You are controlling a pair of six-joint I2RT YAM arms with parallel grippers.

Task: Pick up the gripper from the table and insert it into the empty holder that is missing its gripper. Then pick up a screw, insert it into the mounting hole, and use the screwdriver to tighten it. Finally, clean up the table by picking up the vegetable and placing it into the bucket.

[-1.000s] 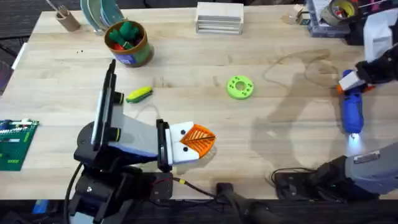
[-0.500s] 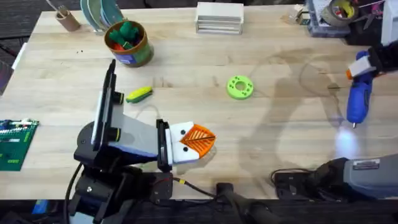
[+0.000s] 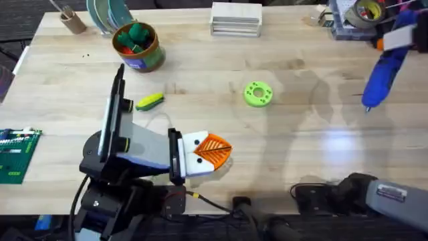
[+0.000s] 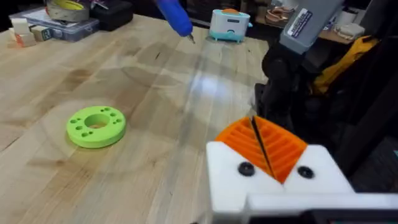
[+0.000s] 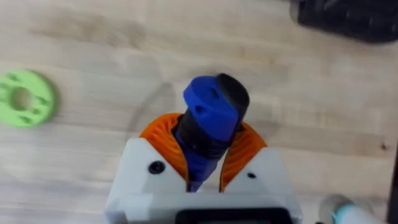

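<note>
Nearest the arm bases, the left claw (image 3: 212, 152) lies low over the table (image 3: 301, 134), its orange pads (image 4: 264, 144) pressed together on nothing. Just beyond sit the yellow-green vegetable (image 3: 150, 101) and a green ring (image 3: 258, 94). Farther back at the right, the right claw (image 5: 202, 158) grips the blue screwdriver (image 3: 380, 79) in the air, tip tilted down. The bucket (image 3: 138, 47) stands farthest, back left.

Left gripper (image 3: 212, 152) low over the near desk (image 3: 294, 140), white holders with orange ribbed pads pressed together, jaws closed and empty. Right gripper (image 3: 394, 37) raised at the far right edge, jaws clamped on the blue screwdriver (image 3: 380, 72), tip angled down above the wood. Yellow-green vegetable (image 3: 150, 101) lying between the bucket (image 3: 138, 47) and the left arm; green ring (image 3: 258, 94) near the centre.
</note>
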